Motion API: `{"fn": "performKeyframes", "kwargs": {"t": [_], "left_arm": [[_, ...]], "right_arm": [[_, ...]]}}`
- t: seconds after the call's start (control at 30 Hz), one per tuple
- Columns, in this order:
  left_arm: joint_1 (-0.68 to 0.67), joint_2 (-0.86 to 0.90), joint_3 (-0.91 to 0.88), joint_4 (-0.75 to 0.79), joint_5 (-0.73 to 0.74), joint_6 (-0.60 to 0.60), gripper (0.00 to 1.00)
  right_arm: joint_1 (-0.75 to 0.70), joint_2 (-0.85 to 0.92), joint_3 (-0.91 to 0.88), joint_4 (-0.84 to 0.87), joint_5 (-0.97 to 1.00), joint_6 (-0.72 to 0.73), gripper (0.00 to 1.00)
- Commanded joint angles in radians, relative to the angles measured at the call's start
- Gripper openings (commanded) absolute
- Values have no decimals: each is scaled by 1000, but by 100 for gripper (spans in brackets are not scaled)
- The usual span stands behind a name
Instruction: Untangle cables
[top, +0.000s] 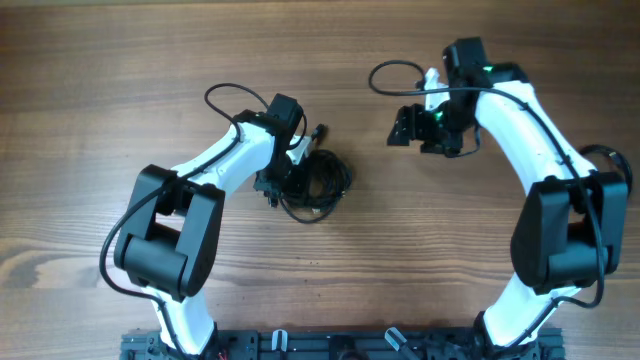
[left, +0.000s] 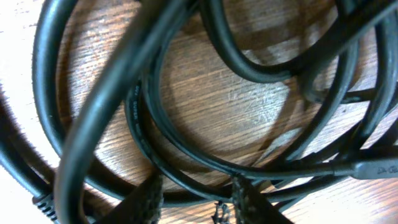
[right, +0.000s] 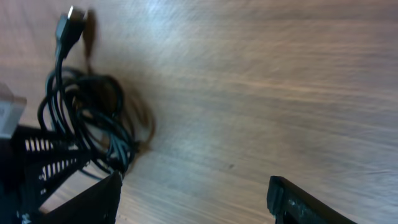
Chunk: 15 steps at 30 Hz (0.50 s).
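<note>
Cables right up against the lens on the left wrist view: black loops crossing over one another, flat on the wooden table. At the bottom edge, the left gripper is down among them. Its two textured fingertips stand a little apart, wood shows in the gap, and strands run just past the tips. Nothing looks clamped between them. One strand at the right edge thickens into a connector body with faint lettering.

Over to the right wrist view, and the right gripper is spread wide, one finger at either side of the frame, only wood grain between them, holding nothing. Off to its left sits the bundle, a loose dark coil with one plug end poking out beyond it.

From overhead, the coil lies a little left of the table's middle, touching the tip of the left arm. The right gripper is well apart from it, off to the right.
</note>
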Motion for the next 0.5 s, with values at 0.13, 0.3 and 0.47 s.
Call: {"fn": "performKeyframes", "kwargs": {"t": [0.13,0.3,0.47], "left_arm": [[64,-204,21,32,-18,-185,53],[79,-201,11,31,-209,-289,41],[123,-200,-6,14,-317,-318,38]], "right_arm": [[120,-3,16,3,-13,-15,76],[206,-3,-57,98,-13,100,70],[309,-3,-192,248,-13,253,68]]}}
